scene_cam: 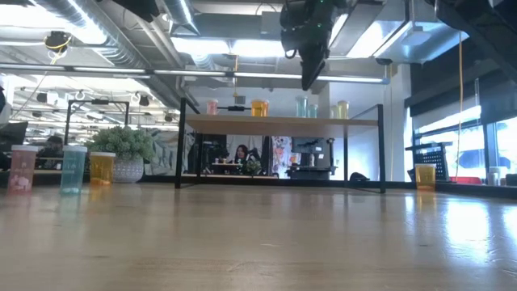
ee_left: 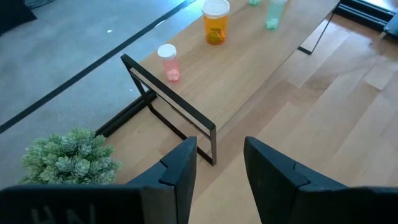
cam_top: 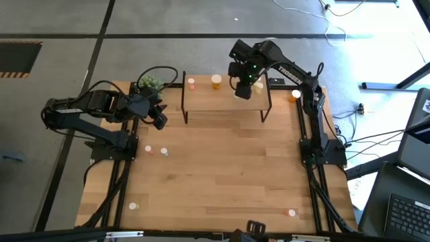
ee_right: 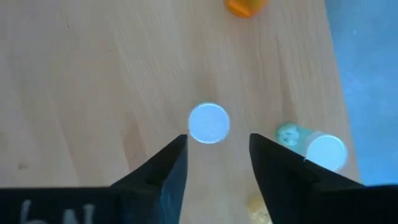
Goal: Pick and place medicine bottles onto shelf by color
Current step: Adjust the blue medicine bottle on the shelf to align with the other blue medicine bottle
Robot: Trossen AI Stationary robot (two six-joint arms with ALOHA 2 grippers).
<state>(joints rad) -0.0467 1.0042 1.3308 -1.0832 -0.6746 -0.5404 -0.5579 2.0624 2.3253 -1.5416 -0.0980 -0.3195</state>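
Upper centre of the high view, the right gripper (cam_top: 243, 91) hangs straight above a pale-capped bottle (ee_right: 209, 123) standing upright on the shelf (cam_top: 225, 99), fingers parted and holding nothing. The left gripper (cam_top: 159, 119), at centre left off the shelf's end, is part-open and empty, much farther away.

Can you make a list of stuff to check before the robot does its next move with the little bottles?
1. Right gripper open and holding nothing: ok. Its dark fingers stand apart above a white-capped bottle on the low light-wood shelf with black metal legs.
2. That bottle standing upright: ok; its round cap faces straight up.
3. Neighbours clear: ok. A pale green bottle stands beside it, not touching.
4. Colours grouped on the shelf: ok. The pink bottle, the big orange bottle and the green ones each stand apart.
5. Left gripper out of the way: ok. It is open and empty near the spiky green potted plant.
6. Bottles left on the wooden tabletop: not ok; several remain.
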